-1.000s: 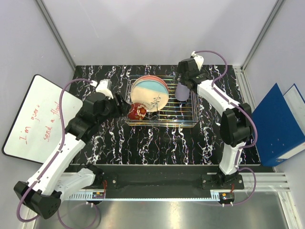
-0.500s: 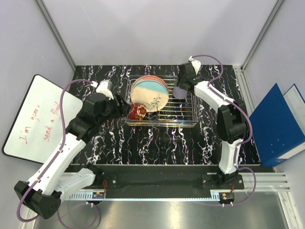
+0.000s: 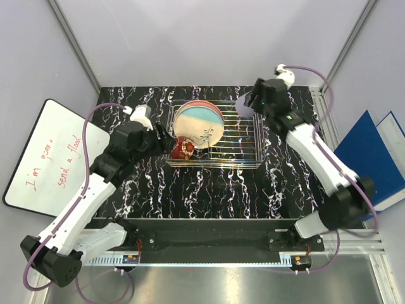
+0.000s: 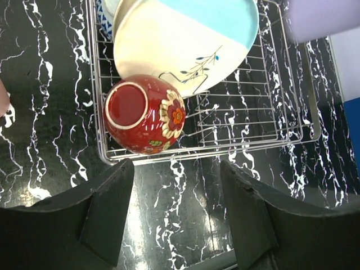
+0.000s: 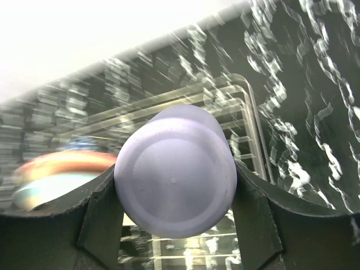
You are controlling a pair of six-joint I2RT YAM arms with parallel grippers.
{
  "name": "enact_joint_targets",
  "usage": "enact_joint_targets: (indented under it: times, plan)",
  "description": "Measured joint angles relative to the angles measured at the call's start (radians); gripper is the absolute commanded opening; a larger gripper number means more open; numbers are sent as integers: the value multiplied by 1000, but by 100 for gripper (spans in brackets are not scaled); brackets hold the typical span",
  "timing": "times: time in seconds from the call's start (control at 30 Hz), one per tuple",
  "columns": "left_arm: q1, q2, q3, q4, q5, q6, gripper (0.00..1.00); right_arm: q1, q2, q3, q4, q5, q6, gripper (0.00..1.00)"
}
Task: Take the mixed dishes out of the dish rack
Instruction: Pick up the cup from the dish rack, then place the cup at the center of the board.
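**Dish rack**: silver wire, rectangular, standing on the black marbled table, towards its far side.

Contents:
- Cream/blue plate with a sprig drawing. It stands on edge in the left half of the rack, leaning back.
- Pink-rimmed plate, directly behind the first plate. Only its upper rim shows.
- Red bowl with a flower pattern. It lies on its side in the near left corner, base turned outwards to the left and touching the front of the cream/blue plate.
- Blue-and-white patterned piece, at the far left behind the plates and mostly hidden.
- The right half of the rack shows bare tines.

**Lavender cup**: clamped between the two fingers of the right gripper, with its base towards the wrist camera. It is held over the rack's far right corner. It hangs clear of the wires.

**Left gripper**: fingers spread apart and holding nothing. It hangs over the table just outside the rack's left end, beside the red bowl.
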Motion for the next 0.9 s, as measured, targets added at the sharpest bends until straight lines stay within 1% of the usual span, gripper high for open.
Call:
enact_joint_targets:
  times: [0.1, 0.13, 0.17, 0.2, 0.23, 0.3, 0.33, 0.37, 0.4, 0.47, 0.57, 0.7, 0.8, 0.9]
  plan:
    - [0, 5, 7, 18, 19, -8, 69, 1, -219, -114, 69, -56, 13, 0]
    - [0, 3, 7, 38, 45, -20, 73, 0, -289, -157, 100, -90, 22, 0]
    - [0, -1, 5, 59, 67, -29, 80, -1, -344, -194, 124, -121, 38, 0]
    - [0, -11, -10, 107, 100, -43, 85, -3, -404, -240, 154, -171, 58, 0]
    - [1, -31, -39, 173, 148, -66, 94, -5, -455, -286, 191, -220, 81, 0]
    - [6, -79, -123, 322, 249, -125, 99, -7, -535, -386, 272, -322, 144, 0]
    - [9, -106, -183, 431, 316, -181, 99, -8, -565, -444, 328, -375, 180, 0]
    - [10, -116, -216, 498, 356, -214, 99, -8, -589, -501, 385, -424, 224, 0]
    - [12, -117, -257, 607, 413, -269, 99, -8, -605, -556, 440, -471, 266, 0]
    - [13, -97, -299, 763, 489, -361, 99, -8, -619, -655, 549, -550, 354, 0]
    - [13, -60, -344, 977, 568, -481, 99, -8, -621, -772, 684, -634, 467, 0]
    - [13, 4, -374, 1247, 660, -626, 99, -8, -620, -863, 870, -713, 589, 0]
    - [13, 47, -394, 1392, 700, -705, 99, -8, -618, -886, 984, -742, 652, 0]
    - [13, 52, -415, 1436, 725, -734, 99, -8, -619, -884, 1059, -768, 684, 0]
